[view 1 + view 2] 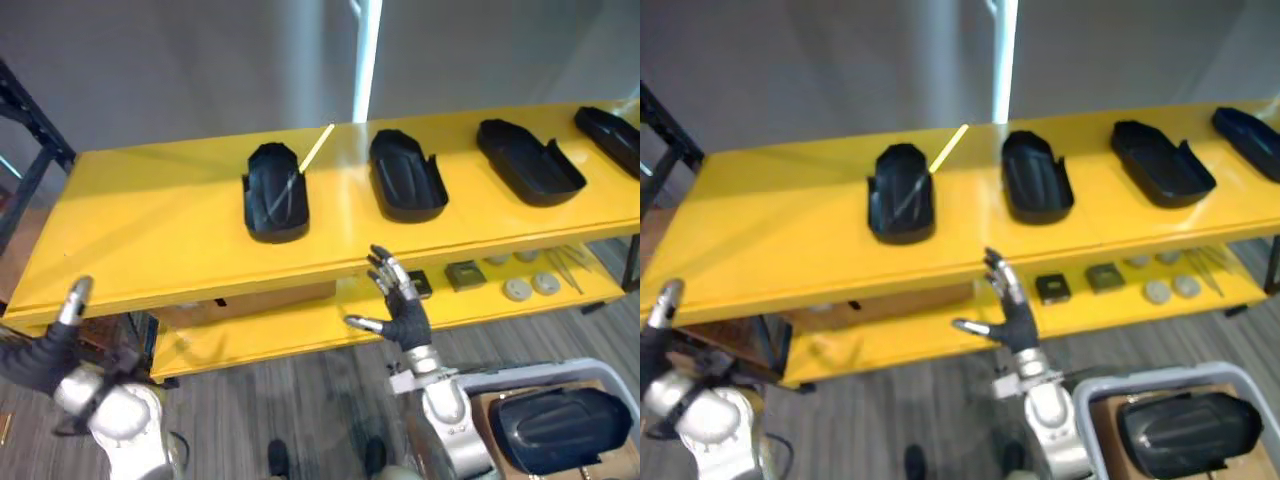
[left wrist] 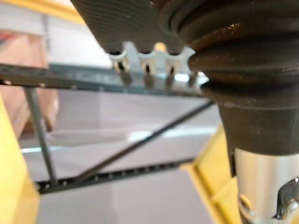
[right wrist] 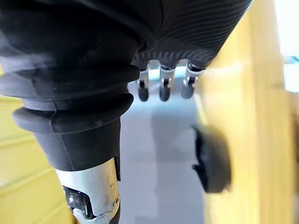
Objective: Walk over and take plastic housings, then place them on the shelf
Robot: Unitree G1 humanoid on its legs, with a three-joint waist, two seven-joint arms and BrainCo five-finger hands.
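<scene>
Hovering near the shelf (image 1: 200,286) edge, the right robot hand (image 1: 406,322) spreads fingers (image 1: 390,270).

- 4 black housings (image 1: 275,192) on top shelf (image 1: 150,220)
- 1 black housing (image 1: 560,428) in 1 bin (image 1: 530,370)
- 2 square blocks (image 1: 463,275) on lower shelf (image 1: 300,330)
- 4 grey discs (image 1: 517,290), same shelf

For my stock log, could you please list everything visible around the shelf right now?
housings: four, black, in a row on the top board
housing: one, black, in the bin
bin: one, grey, lower right
shelf: one, yellow, two boards
square parts: two, dark, lower board
discs: four, grey, lower board
box: one, brown, lower board
rack: one, dark, far left
right hand: open, before the shelf edge
left hand: lower left
</scene>
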